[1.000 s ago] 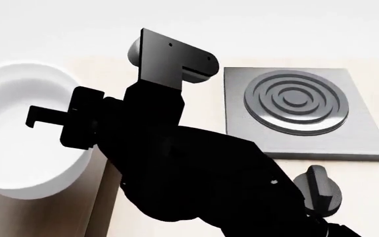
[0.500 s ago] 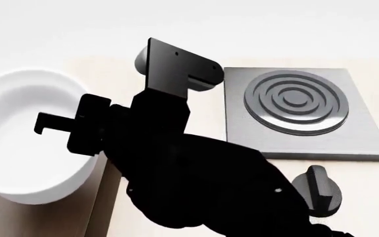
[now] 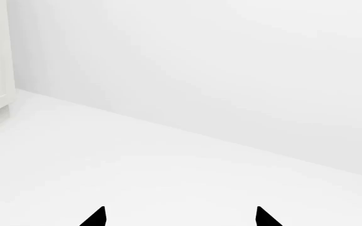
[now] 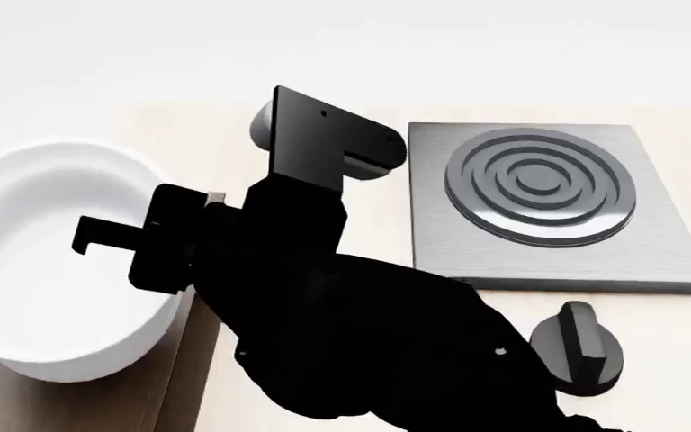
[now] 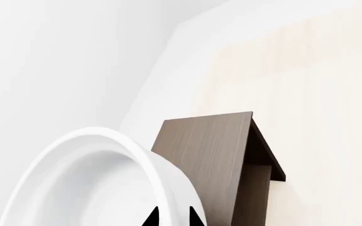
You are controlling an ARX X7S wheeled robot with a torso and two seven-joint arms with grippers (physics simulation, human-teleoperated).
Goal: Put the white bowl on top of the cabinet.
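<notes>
The white bowl (image 4: 46, 270) is showing as a deep, glossy, plain white vessel with a thick rounded rim and smooth straight walls, its opening facing up and slightly tilted in the head view. It is sitting over the left end of the cabinet (image 4: 183, 378), whose dark brown wood-grain top is peeking out beneath and beside the bowl's base. Whether the base is actually resting on that top or hanging just above it is hard to tell. In the right wrist view the bowl (image 5: 86, 183) is overlapping the near end of the cabinet (image 5: 206, 160), whose flat top and open side are showing.
</notes>
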